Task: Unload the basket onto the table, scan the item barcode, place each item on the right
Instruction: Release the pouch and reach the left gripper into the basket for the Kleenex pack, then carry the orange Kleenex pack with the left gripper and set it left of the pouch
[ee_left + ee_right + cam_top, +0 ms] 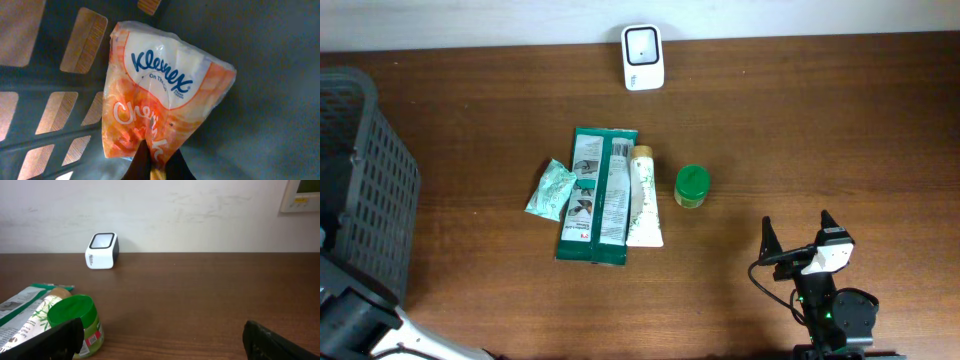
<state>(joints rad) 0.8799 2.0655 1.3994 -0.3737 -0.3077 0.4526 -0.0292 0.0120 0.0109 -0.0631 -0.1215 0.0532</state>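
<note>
The left gripper is pressed together on the near end of the pack. It pinches only a fold of the orange Kleenex wrapper, not the tissue body. The pack lies inside the basket, close to its slotted wall, with the logo side toward the wrist camera. No barcode shows on this face, so it is probably on the back or a side. With so little film in the jaws, the lift should go slow and straight up until the pack is over the rim. A jerk could let the wrapper slide out or snag the pack on the wall. It will likely hang and swing from the pinch, so it should settle before being carried across the table to the scanner at the far edge. There the hidden face should be turned to the window and held flat and steady. The right gripper hovers spread wide and empty at the near right, apart from the jar. It could help turn the pack.
</note>
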